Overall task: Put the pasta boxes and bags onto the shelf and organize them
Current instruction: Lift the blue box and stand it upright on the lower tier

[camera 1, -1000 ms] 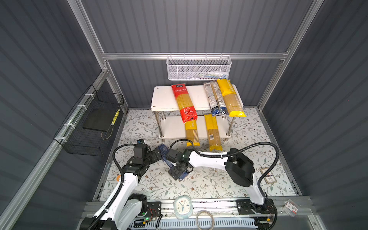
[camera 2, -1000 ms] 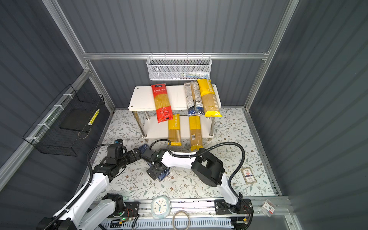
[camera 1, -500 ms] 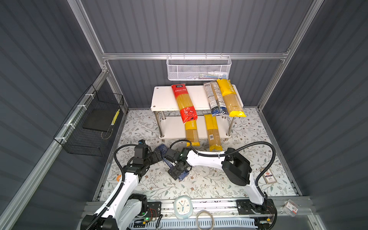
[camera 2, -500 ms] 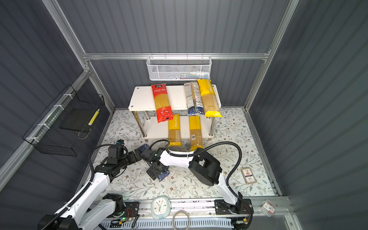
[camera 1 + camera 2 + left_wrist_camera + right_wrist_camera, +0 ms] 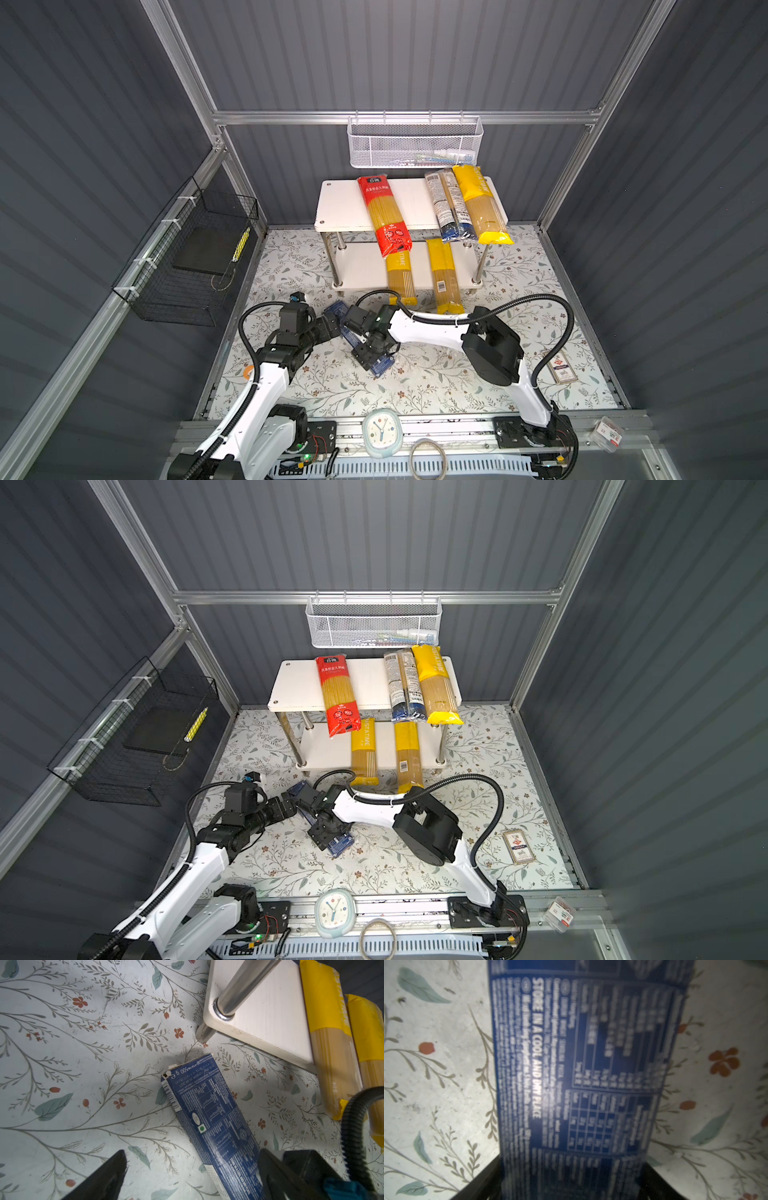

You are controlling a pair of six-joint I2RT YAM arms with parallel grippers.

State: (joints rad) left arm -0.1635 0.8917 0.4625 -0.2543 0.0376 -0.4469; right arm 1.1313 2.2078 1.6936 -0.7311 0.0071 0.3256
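While the long dark-blue cardboard pasta box [image 5: 207,1109] lies flat on the floral-patterned counter [image 5: 62,1053] near the white two-tier metal-legged shelf [image 5: 270,1012], the right fingers [image 5: 481,1182] flank its long edges; whether they squeeze it we cannot tell. We log the left fingers [image 5: 108,1178] released, spread wide over the box.

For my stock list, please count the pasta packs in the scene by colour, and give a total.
Yellow bags: 3
Red bag: 1
Clear bag with dark-blue end: 1
Dark-blue carton: 1
Total: 6
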